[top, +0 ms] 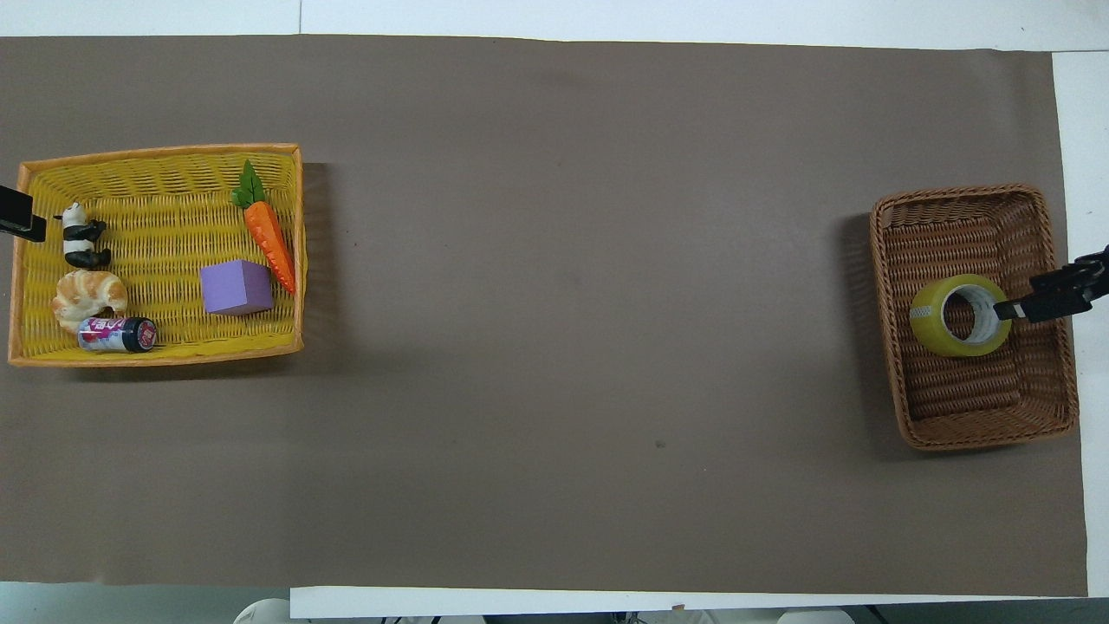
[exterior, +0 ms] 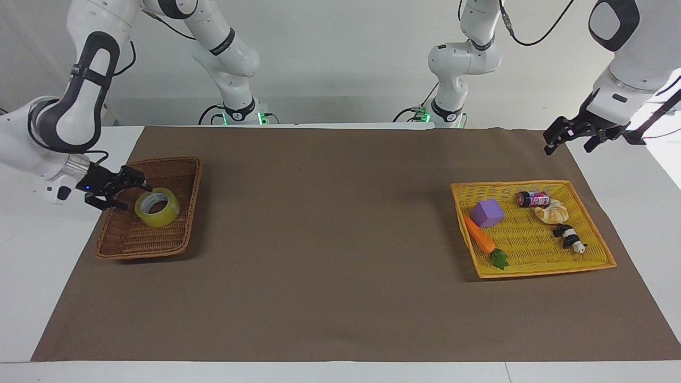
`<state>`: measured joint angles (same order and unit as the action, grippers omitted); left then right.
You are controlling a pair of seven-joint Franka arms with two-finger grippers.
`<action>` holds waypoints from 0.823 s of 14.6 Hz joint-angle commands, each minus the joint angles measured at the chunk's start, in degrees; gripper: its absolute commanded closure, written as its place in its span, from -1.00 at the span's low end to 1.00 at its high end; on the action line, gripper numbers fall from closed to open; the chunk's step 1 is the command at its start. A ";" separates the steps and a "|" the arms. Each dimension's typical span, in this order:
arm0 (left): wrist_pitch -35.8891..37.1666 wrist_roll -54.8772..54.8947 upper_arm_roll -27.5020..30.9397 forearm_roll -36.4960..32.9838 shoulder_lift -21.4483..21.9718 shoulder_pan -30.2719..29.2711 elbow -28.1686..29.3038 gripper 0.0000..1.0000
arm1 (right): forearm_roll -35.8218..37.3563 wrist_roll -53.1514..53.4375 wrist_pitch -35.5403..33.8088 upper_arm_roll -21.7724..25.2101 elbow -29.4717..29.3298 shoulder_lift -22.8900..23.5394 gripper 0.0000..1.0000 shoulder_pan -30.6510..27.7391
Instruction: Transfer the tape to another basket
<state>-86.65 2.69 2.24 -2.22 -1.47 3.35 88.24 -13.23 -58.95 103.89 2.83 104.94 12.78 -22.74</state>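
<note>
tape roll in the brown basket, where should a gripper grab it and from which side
Probably the tape wall: one finger in its open core, one outside, coming from above. It lies in the brown basket with the hole facing upward. The right gripper, open, is beside it.

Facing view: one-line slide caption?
Tape lies in the brown basket; open right gripper beside it, left gripper raised near the yellow basket.

Bare brown mat (exterior: 330, 223) lies open between the two baskets (exterior: 146, 213).
</note>
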 commanded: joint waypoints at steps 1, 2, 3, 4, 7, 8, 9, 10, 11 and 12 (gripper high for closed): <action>0.61 0.03 0.04 0.81 0.15 -0.27 0.79 -1.00 | 4.87 1.46 0.96 -0.19 -0.35 -4.24 -1.00 2.52; 0.87 0.03 0.04 0.73 0.24 -0.54 0.79 -1.00 | 5.31 3.56 0.97 -0.54 -1.40 -5.38 -1.00 2.70; 1.04 0.03 0.04 0.73 0.33 -0.63 0.79 -1.00 | 5.67 8.36 0.44 -0.81 -3.15 -5.74 -1.00 4.09; 0.96 0.03 0.04 0.81 0.24 -0.71 0.79 -1.00 | 6.54 14.15 -0.95 -0.72 -4.82 -6.35 -1.00 6.28; 1.05 0.03 0.04 0.73 0.24 -0.71 0.79 -1.00 | 9.62 33.84 -8.93 -0.81 -8.08 -8.99 -1.00 10.07; 1.05 0.03 0.04 0.81 0.24 -0.63 0.79 -1.00 | 9.97 38.77 -11.23 -0.81 -8.61 -10.04 -1.00 11.13; 1.05 0.03 0.04 0.73 0.24 -0.63 0.79 -1.00 | 10.85 43.17 -12.29 -0.81 -8.62 -11.62 -1.00 12.01; 1.05 0.03 0.04 0.73 0.24 -0.63 0.79 -1.00 | 12.42 44.87 -13.00 -0.81 -8.70 -12.85 -1.00 13.58; 1.05 0.03 0.04 0.73 0.24 -0.71 0.79 -1.00 | 14.79 45.76 -13.79 -0.89 -8.88 -14.08 -1.00 15.42; 1.05 0.03 0.04 0.73 0.24 -0.71 0.79 -1.00 | 16.38 46.81 -14.15 -0.81 -8.97 -15.14 -1.00 16.92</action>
<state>-86.53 2.69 2.41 -2.17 -1.67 3.21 88.76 -0.27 -15.26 90.96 2.20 95.83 0.00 -8.04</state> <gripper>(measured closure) 0.000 0.000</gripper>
